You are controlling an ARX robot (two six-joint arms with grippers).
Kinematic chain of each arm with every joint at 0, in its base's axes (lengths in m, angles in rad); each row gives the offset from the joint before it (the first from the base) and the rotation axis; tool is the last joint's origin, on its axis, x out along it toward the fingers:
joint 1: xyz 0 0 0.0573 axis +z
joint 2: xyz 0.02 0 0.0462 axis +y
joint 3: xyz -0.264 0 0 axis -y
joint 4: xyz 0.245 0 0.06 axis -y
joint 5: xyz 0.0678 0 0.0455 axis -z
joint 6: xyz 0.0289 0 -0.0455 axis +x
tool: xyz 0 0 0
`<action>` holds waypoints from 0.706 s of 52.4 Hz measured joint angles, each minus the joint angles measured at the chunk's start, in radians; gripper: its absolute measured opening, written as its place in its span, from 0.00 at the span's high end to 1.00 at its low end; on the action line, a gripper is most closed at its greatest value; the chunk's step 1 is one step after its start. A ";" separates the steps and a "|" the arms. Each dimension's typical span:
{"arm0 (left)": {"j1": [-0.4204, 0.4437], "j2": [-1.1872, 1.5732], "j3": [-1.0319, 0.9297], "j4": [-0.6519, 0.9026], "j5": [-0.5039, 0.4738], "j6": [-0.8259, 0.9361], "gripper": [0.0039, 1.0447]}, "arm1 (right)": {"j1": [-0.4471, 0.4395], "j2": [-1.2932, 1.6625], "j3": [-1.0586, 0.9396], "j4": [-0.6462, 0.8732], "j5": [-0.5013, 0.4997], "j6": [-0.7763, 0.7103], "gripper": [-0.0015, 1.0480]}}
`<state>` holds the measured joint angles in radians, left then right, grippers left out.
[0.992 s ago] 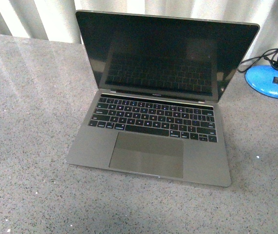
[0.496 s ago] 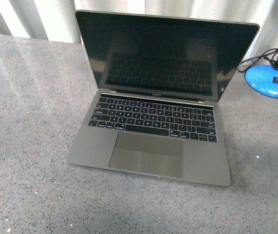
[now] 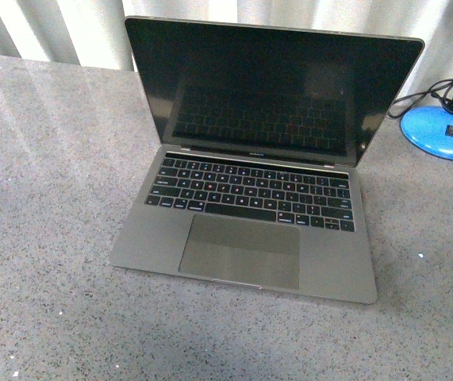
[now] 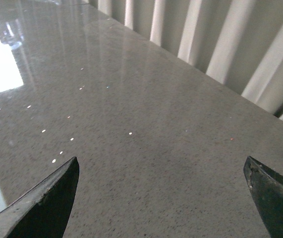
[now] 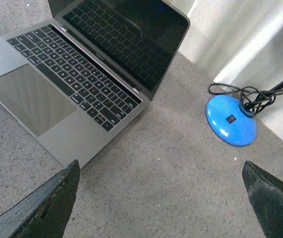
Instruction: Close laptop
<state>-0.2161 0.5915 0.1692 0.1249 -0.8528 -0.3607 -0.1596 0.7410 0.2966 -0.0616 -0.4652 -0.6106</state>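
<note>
**Lid up, nothing moved yet**

The left pincer hangs with its fingers spread wide over bare tabletop, holding nothing. The right pincer is just as wide and empty, short of the laptop. The laptop lies toward the far edge of the tabletop, about midway along it, lid upright and screen dark. Over the last second it has not shifted (only the view wobbles faintly), and neither arm shows from the front. A blue base with its cable sits by the far right corner. Closing, I judge, has not begun
</note>
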 joint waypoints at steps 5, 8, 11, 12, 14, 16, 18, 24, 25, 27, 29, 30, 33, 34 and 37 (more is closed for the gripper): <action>0.042 0.130 0.035 0.177 0.095 0.100 0.06 | 0.037 0.103 0.043 0.082 0.031 0.001 0.10; 0.054 0.198 0.057 0.253 0.137 0.149 0.06 | 0.054 0.152 0.069 0.114 0.042 0.005 0.10; 0.063 0.267 0.080 0.319 0.174 0.186 0.06 | 0.069 0.200 0.092 0.151 0.053 0.005 0.10; 0.066 0.293 0.089 0.343 0.192 0.199 0.06 | 0.075 0.218 0.101 0.164 0.058 0.005 0.10; 0.070 0.367 0.121 0.401 0.226 0.237 0.06 | 0.090 0.270 0.135 0.191 0.072 0.009 0.10; 0.070 0.425 0.146 0.445 0.262 0.266 0.06 | 0.105 0.311 0.159 0.219 0.086 0.013 0.10; 0.068 0.455 0.160 0.465 0.280 0.285 0.06 | 0.111 0.335 0.175 0.233 0.092 0.016 0.10; 0.053 0.568 0.221 0.530 0.338 0.344 0.06 | 0.137 0.414 0.229 0.277 0.119 0.021 0.10; 0.048 0.597 0.239 0.540 0.348 0.359 0.06 | 0.141 0.429 0.238 0.285 0.124 0.021 0.10; 0.044 0.625 0.257 0.552 0.364 0.370 0.06 | 0.147 0.450 0.249 0.295 0.135 0.021 0.10; 0.042 0.651 0.275 0.564 0.378 0.386 0.06 | 0.155 0.477 0.262 0.309 0.143 0.023 0.10; 0.039 0.668 0.287 0.571 0.382 0.393 0.06 | 0.157 0.484 0.266 0.310 0.143 0.023 0.10; 0.034 0.718 0.328 0.584 0.409 0.413 0.06 | 0.168 0.522 0.289 0.323 0.160 0.023 0.10; 0.034 0.725 0.335 0.585 0.414 0.415 0.06 | 0.169 0.528 0.293 0.326 0.163 0.023 0.10; 0.029 0.772 0.381 0.595 0.430 0.435 0.06 | 0.178 0.564 0.316 0.340 0.171 0.024 0.10</action>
<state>-0.1871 1.3640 0.5503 0.7204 -0.4225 0.0742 0.0181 1.3048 0.6125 0.2783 -0.2939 -0.5869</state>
